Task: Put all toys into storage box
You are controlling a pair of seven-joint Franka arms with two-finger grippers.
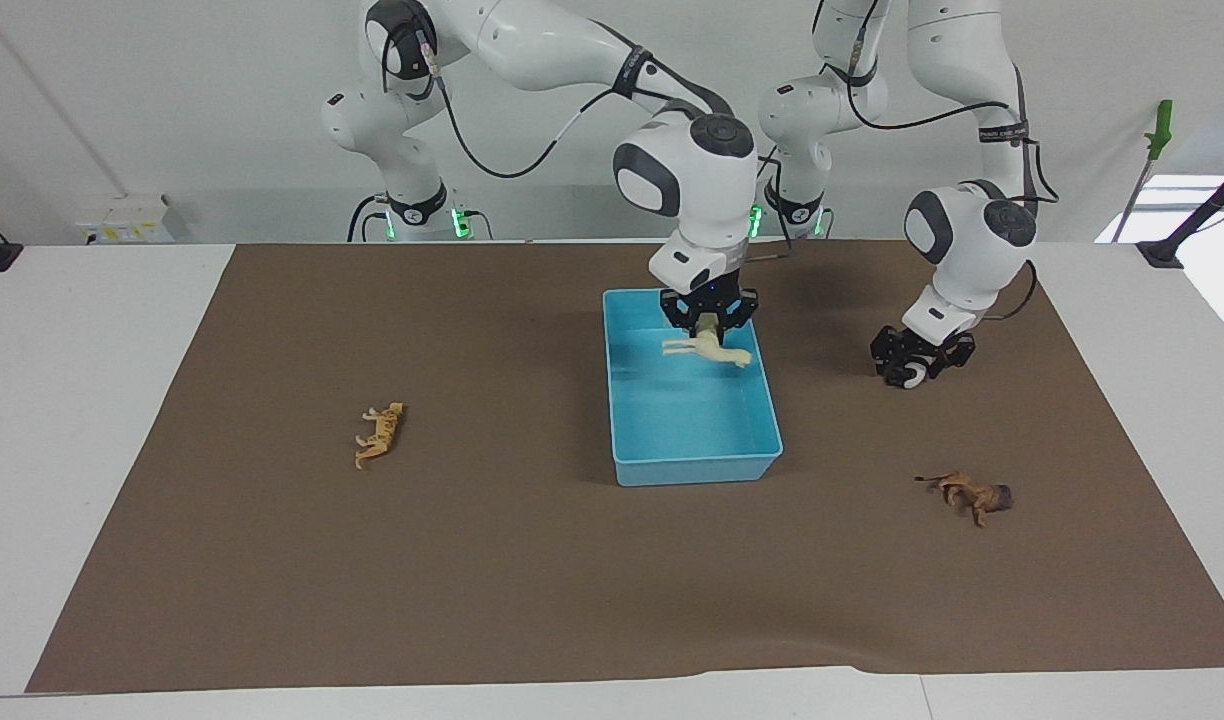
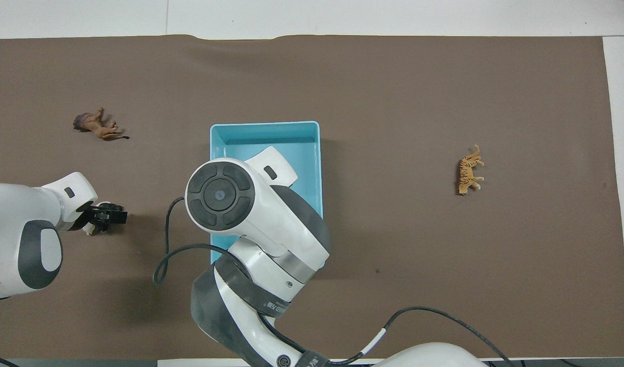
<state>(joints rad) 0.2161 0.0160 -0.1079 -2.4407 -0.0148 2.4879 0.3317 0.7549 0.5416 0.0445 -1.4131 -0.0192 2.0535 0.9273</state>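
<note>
In the facing view the right gripper (image 1: 709, 325) hangs over the light blue storage box (image 1: 672, 468), above the end of it nearest the robots; its fingers are clamped on the back of the cream-white horse (image 1: 710, 349), which hangs in the air above the box floor; the left gripper (image 1: 913, 365) is low over the brown mat (image 1: 532, 560) toward the left arm's end of the table, down around the black-and-white panda (image 1: 912, 377), and whether its fingers grip the toy I cannot tell; the orange tiger (image 1: 379, 434) lies on its side on the mat toward the right arm's end; the brown lion (image 1: 972, 494) lies toward the left arm's end, farther from the robots than the panda.

In the overhead view the right arm covers much of the storage box (image 2: 263, 133), hiding gripper and horse; the left gripper (image 2: 105, 216) sits over the panda (image 2: 91, 230), of which a white bit shows; the lion (image 2: 97, 126) lies farther out; the tiger (image 2: 469, 170) lies beside the box, well apart from it.
</note>
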